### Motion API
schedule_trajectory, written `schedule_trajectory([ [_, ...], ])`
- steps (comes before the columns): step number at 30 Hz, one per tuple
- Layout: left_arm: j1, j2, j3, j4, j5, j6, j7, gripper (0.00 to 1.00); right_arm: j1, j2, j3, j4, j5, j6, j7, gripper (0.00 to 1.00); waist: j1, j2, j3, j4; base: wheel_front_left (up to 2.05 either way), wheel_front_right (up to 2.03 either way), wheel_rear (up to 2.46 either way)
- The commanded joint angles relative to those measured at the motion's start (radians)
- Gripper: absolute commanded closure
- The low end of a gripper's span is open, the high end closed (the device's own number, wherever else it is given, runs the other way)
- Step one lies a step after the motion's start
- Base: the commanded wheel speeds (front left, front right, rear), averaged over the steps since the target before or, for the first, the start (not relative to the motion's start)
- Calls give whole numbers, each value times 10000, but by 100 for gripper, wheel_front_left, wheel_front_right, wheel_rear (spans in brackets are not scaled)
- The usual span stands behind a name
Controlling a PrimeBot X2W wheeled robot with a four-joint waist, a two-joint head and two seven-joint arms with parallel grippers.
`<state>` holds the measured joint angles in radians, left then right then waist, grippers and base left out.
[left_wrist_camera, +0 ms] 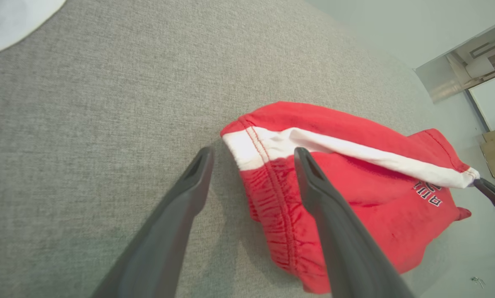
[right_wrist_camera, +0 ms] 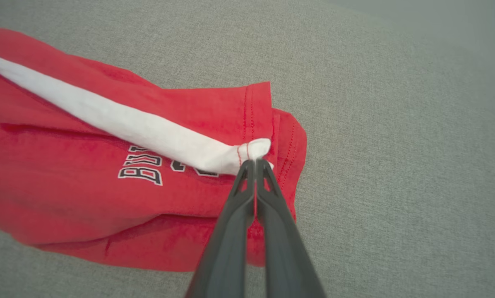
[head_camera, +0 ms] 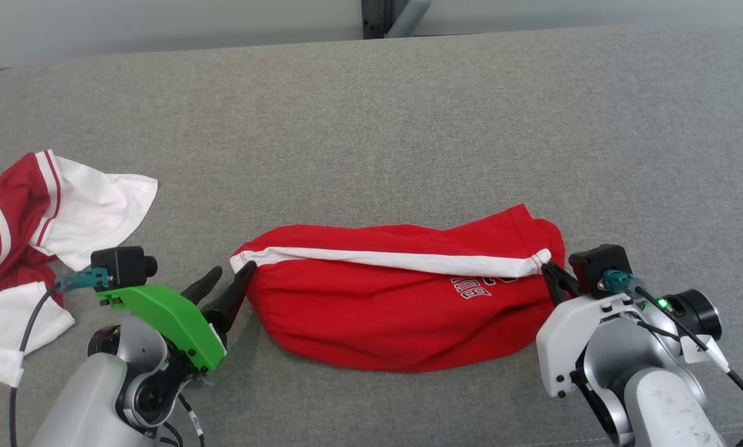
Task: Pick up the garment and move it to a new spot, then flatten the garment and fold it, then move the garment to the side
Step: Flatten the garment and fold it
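Note:
The garment (head_camera: 396, 304) is a pair of red shorts with a white side stripe and black lettering, lying folded lengthwise on the grey cushion. My left gripper (head_camera: 230, 278) is open at its left end, astride the waistband corner (left_wrist_camera: 247, 145), with one finger (left_wrist_camera: 313, 182) lying over the red cloth. My right gripper (head_camera: 548, 271) is shut on the white stripe's end at the leg hem (right_wrist_camera: 253, 150), at the garment's right end. The same red shorts (right_wrist_camera: 86, 182) spread leftward in the right wrist view.
A second red-and-white garment (head_camera: 42, 217) lies crumpled at the left edge of the grey cushion (head_camera: 409, 124), close behind my left arm. Bare cushion stretches behind and to the right of the shorts. A wall and floor show past the cushion's far edge.

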<state>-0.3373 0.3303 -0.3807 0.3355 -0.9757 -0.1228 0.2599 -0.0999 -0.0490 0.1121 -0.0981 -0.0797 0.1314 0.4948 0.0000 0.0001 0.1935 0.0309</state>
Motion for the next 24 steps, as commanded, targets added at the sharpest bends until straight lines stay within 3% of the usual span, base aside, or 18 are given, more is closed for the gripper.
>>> schedule_trajectory([
  [1,-213,-32,-12,129,-63,-33,98,0,-105,-29,38,-81,-86,-14,39,100,0,-1,95,-69,0,0,0],
  [13,-753,-74,-196,929,-795,-93,455,0,-289,-29,85,-301,-221,-14,37,100,0,-1,399,-189,0,0,0],
  [14,-780,-79,-218,927,-948,-95,516,45,-293,-29,71,-314,-237,-14,33,100,0,-1,420,-196,0,0,0],
  [15,-824,-92,-213,851,-1095,-98,495,96,-297,-29,62,-323,-245,-14,31,100,0,-1,440,-201,0,0,0],
  [16,-846,-73,-254,798,-1234,-99,531,100,-303,-29,55,-339,-241,-14,12,100,0,-1,454,-210,0,0,0],
  [24,-841,359,-564,-31,-1659,-97,-6,100,-524,-31,-148,-416,-135,-14,-284,100,0,-1,246,-197,0,0,0],
])
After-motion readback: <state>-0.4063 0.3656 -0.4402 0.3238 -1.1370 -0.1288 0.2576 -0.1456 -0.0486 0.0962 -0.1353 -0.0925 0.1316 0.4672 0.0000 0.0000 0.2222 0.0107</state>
